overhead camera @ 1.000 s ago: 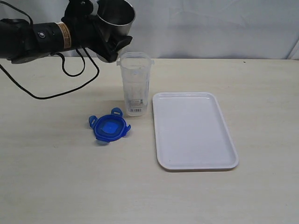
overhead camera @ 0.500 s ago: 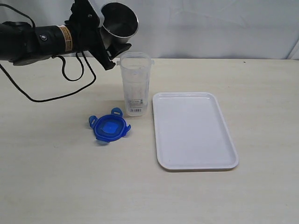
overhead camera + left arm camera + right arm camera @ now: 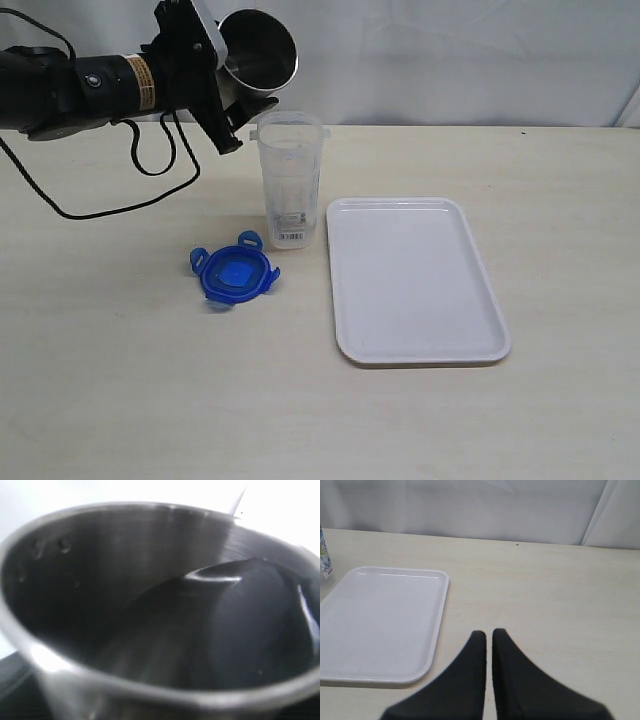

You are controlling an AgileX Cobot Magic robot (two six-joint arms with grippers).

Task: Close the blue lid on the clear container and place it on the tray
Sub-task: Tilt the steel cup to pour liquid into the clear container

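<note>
The clear container [image 3: 290,180] stands upright and open-topped at mid table, just left of the white tray [image 3: 415,280]. In front of it to the left, the blue lid [image 3: 233,272] lies flat on the table. My left gripper [image 3: 232,105] is shut on a steel cup [image 3: 258,50], held tipped on its side above and just left of the container's rim. That cup [image 3: 150,605] fills the left wrist view and hides the fingers there. My right gripper [image 3: 489,634] is shut on nothing, held well above bare table beside the tray [image 3: 380,625].
A black cable [image 3: 130,190] loops from the left arm onto the table at the far left. The table's back edge meets a white wall. In the right wrist view only a sliver of the container [image 3: 324,555] shows, at the frame edge.
The left arm has rolled the steel cup further over and lowered it slightly, so its mouth faces more toward the right. Container, lid and tray have not moved.
</note>
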